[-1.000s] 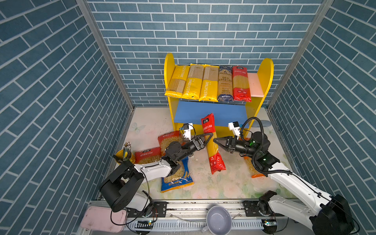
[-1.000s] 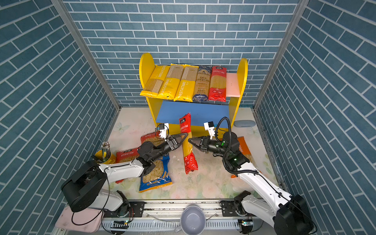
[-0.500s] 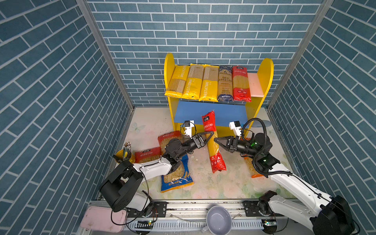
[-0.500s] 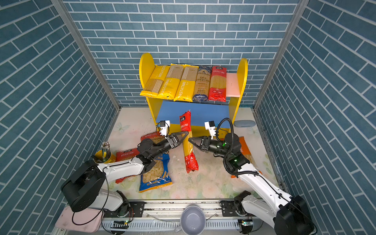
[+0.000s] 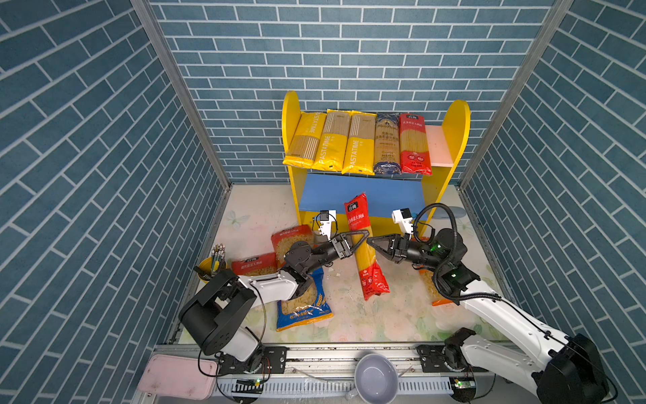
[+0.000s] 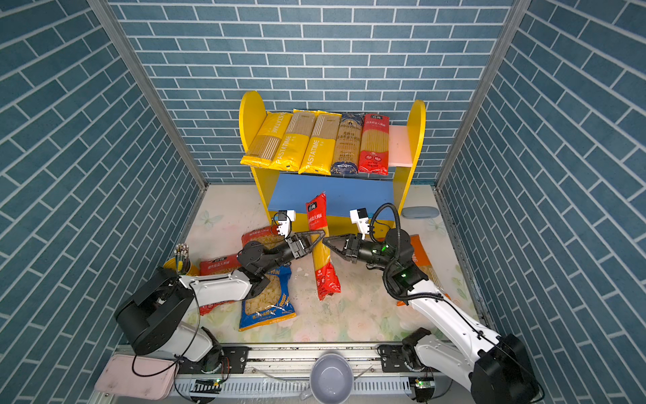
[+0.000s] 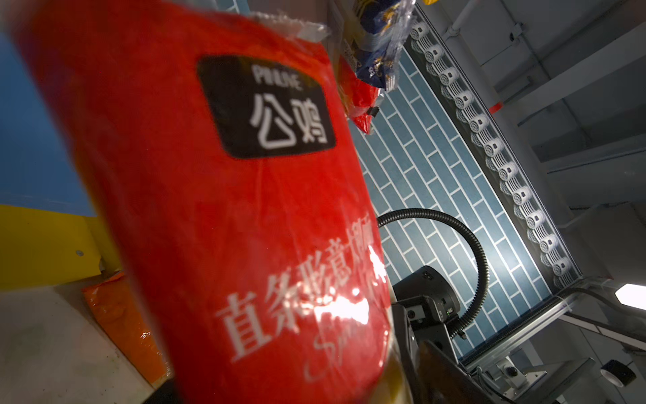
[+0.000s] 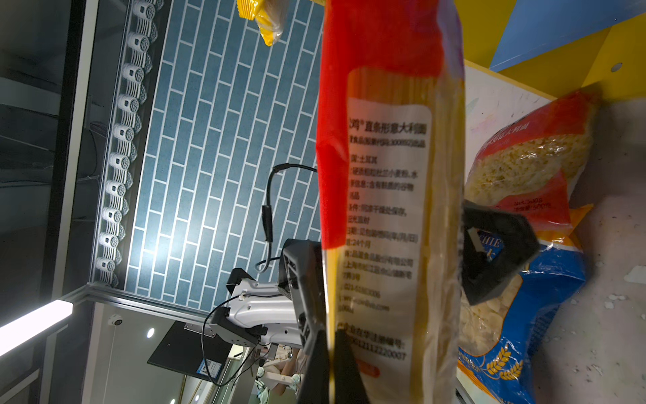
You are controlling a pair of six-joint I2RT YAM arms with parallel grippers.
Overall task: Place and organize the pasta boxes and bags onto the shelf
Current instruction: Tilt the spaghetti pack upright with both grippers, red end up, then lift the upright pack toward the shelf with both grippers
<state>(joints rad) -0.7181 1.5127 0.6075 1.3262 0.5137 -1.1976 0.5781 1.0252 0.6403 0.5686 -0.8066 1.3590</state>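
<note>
Centre frame: left gripper [image 5: 361,239], jaws wide, straddles a long red plastic spaghetti pack [image 5: 366,260] standing on end, grip unclear; right gripper [image 5: 372,241], closed on the pack's edge, holding it.

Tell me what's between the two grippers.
The red spaghetti pack, standing tilted. The jaws of the left gripper straddle it; the right gripper holds its edge from the other side. Both top views show this.

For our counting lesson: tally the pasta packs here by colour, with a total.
Yellow packs: 3
Red packs: 4
Blue packs: 2
Orange pack: 1
Total: 10
</note>
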